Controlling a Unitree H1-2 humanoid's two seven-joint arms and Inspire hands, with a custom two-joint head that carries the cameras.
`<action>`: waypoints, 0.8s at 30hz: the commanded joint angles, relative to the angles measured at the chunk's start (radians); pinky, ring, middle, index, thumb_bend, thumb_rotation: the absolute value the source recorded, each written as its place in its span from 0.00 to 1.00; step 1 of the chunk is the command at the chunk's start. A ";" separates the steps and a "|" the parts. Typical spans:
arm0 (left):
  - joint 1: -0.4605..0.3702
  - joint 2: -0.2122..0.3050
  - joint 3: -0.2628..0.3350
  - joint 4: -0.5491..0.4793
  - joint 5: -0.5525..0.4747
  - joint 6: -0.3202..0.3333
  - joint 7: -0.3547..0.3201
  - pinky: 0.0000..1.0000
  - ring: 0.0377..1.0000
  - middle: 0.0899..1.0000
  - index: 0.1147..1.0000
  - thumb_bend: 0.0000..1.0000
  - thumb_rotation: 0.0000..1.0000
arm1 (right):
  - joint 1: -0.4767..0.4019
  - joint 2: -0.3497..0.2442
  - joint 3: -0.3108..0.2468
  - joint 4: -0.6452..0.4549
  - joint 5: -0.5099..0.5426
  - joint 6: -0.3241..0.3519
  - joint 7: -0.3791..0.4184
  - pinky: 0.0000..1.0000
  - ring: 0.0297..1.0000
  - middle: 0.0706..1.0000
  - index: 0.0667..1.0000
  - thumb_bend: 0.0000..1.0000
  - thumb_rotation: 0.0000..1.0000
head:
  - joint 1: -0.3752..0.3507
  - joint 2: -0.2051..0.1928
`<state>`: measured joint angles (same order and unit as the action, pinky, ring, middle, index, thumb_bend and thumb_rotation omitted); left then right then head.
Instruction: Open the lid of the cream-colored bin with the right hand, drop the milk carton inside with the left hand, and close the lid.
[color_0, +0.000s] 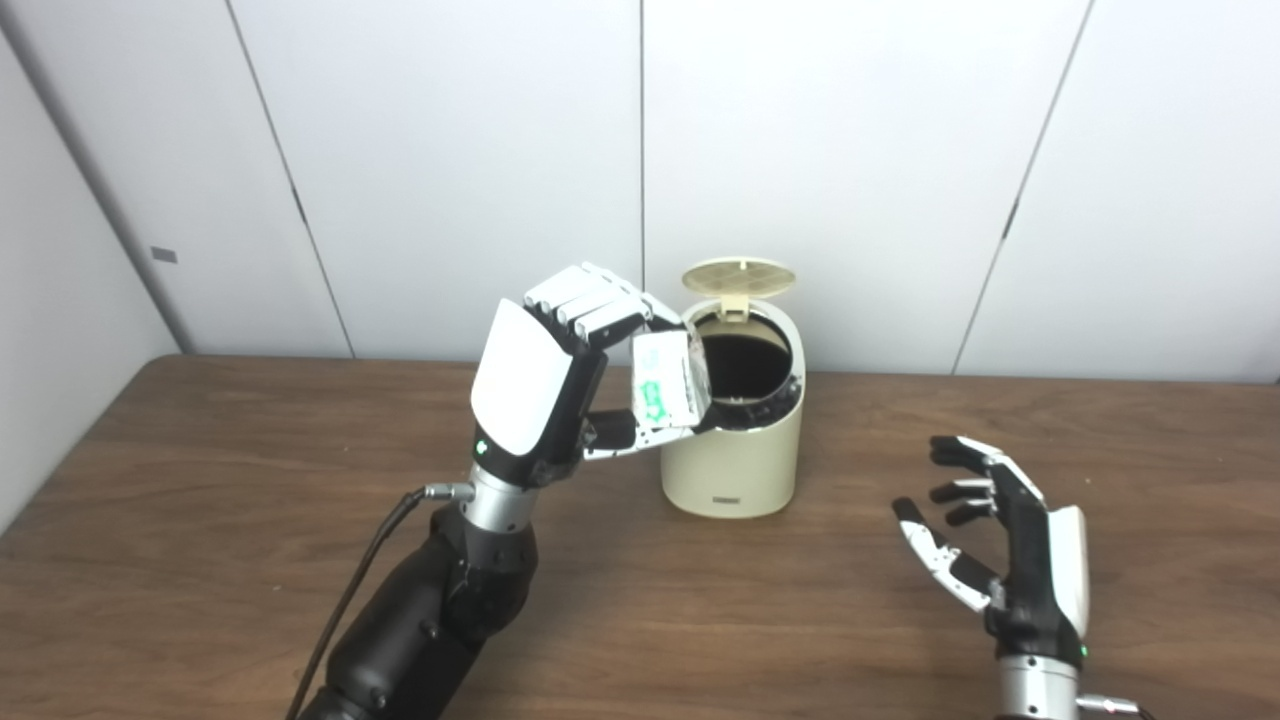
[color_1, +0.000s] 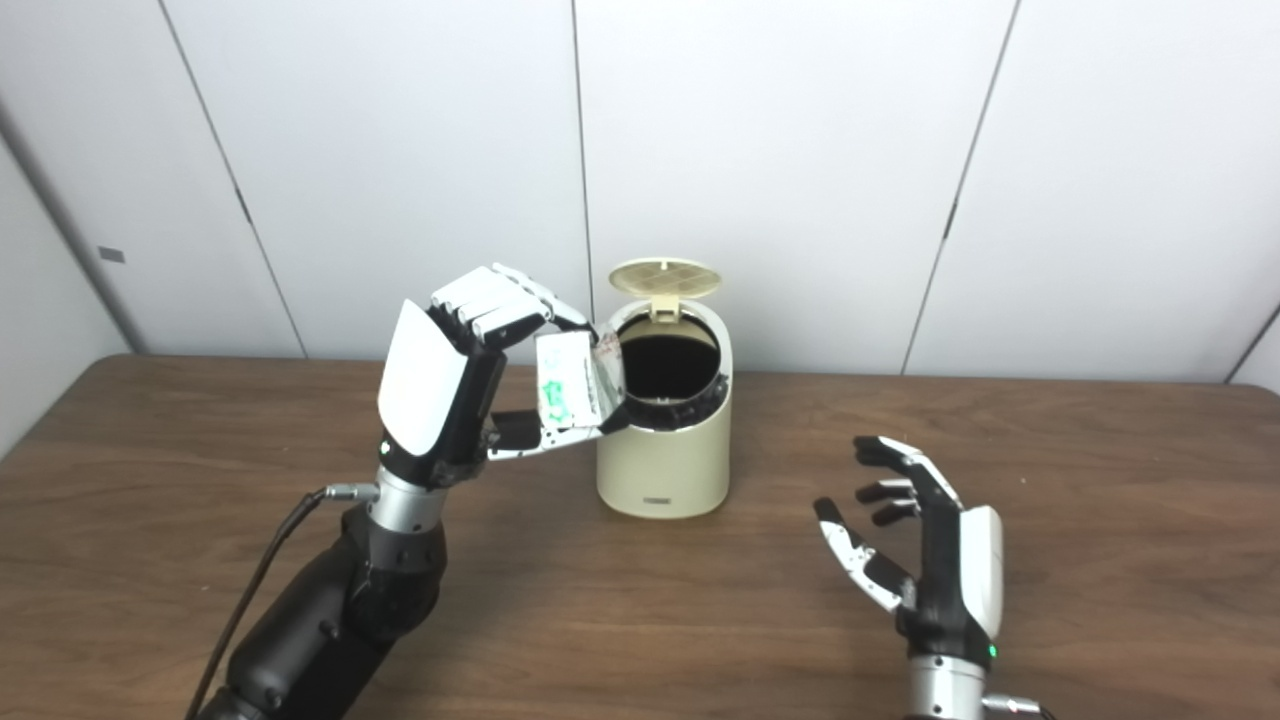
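A broad dark-brown wooden table (color_0: 200, 560) with visible grain fills the lower half of both views, and behind it stands a wall of pale grey panels (color_0: 450, 150) split by thin vertical seams.

Towards the back of the table, near the middle, sits the small cream-coloured round plastic bin (color_0: 730, 470). Its round ribbed lid (color_0: 738, 277) stands upright on the hinge at the far side, leaving the dark mouth of the bin uncovered.

The left hand (color_0: 560, 380), white-shelled with black joints on a black forearm, is raised above the table just left of the bin. Its fingers (color_0: 585, 300) curl over the top and its thumb presses from below, pinching the small white milk carton with green print (color_0: 665, 385). The carton is held roughly upright in the air, at the left edge of the bin's rim, partly overlapping the opening as seen from the head cameras; it has not gone inside.

The right hand (color_0: 1000, 545) waits low over the table to the right of the bin, well apart from it, palm turned inward, fingers spread and holding nothing.

A thin black cable (color_0: 350, 600) runs along the left forearm up to the wrist.
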<state>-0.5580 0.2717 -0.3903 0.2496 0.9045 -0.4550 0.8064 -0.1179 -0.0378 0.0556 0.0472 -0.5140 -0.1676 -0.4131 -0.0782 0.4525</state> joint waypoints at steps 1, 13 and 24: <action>-0.083 0.011 -0.020 0.019 0.007 -0.015 0.074 0.54 0.48 0.40 0.41 0.50 0.00 | 0.043 0.031 0.018 0.060 -0.011 -0.039 -0.027 0.49 0.63 0.68 0.66 0.28 0.17 | -0.004 -0.001; -0.170 0.021 -0.154 0.222 0.012 -0.015 0.210 0.53 0.48 0.40 0.41 0.50 0.00 | 0.047 0.043 0.035 0.059 -0.017 -0.021 -0.032 0.45 0.59 0.68 0.67 0.28 0.15 | -0.028 -0.003; -0.233 0.019 -0.239 0.356 -0.012 -0.015 0.273 0.53 0.48 0.41 0.41 0.50 0.00 | 0.049 0.056 0.046 0.056 -0.031 -0.015 -0.041 0.48 0.61 0.67 0.67 0.29 0.21 | -0.050 -0.004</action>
<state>-0.7351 0.2846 -0.6265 0.5974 0.8941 -0.4728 1.0595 -0.1196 -0.0266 0.0777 0.0483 -0.5343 -0.1637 -0.4321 -0.1258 0.4479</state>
